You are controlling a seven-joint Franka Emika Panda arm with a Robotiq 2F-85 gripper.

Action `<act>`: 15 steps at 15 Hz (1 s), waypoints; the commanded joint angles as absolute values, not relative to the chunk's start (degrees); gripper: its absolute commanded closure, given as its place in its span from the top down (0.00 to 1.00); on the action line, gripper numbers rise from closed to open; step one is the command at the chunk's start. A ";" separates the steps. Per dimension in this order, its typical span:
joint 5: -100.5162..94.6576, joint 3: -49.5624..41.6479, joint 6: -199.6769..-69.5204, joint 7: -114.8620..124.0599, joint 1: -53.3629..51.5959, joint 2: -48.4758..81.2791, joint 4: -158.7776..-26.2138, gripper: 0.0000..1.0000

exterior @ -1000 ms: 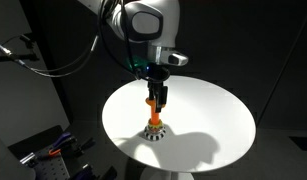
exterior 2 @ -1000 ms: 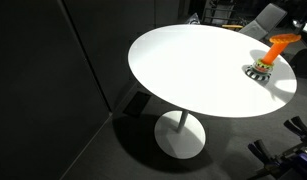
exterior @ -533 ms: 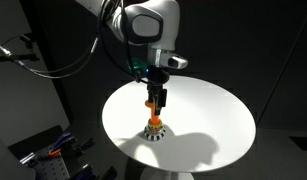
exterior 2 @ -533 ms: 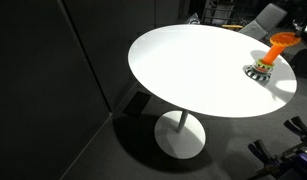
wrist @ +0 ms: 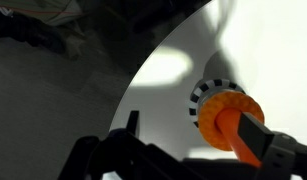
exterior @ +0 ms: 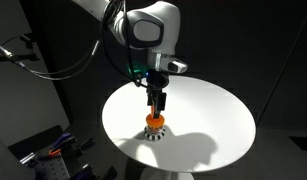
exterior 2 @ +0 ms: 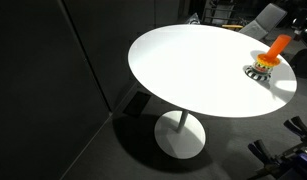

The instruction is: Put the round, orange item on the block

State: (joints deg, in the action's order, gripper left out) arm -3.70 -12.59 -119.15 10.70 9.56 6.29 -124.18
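Note:
The round, orange item lies flat on top of the block, a low base with black-and-white patterned sides. The slim orange peg rises through the item's middle. In both exterior views the item sits low on the block. My gripper hangs straight above the block, and its jaws stand apart round the peg. In the wrist view my gripper has one dark finger against the peg. The other fingertip is well off to the left.
The block stands on a large white round table with a pedestal foot. The surroundings are dark. Cables and equipment lie to one side, and a chair stands beyond the table.
The round, orange item was up between my fingers; it has gone down the peg and now rests on the block. The gripper has let go of it and hardly moved.

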 commanded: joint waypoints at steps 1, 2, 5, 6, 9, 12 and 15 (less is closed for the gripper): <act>-3.90 -12.38 -119.52 8.94 10.30 5.92 -124.18 1.00; -3.72 -12.31 -119.57 8.61 10.27 5.82 -124.23 1.00; -2.96 -12.09 -119.65 5.96 10.30 5.18 -124.27 1.00; -2.83 -11.97 -119.68 4.83 10.25 5.04 -124.29 1.00; -1.73 -11.37 -120.03 1.45 10.06 4.96 -124.08 1.00; -0.03 -10.65 -120.54 -2.30 9.98 4.96 -123.59 1.00; 2.12 -9.78 -122.53 -4.21 9.67 5.21 -123.19 1.00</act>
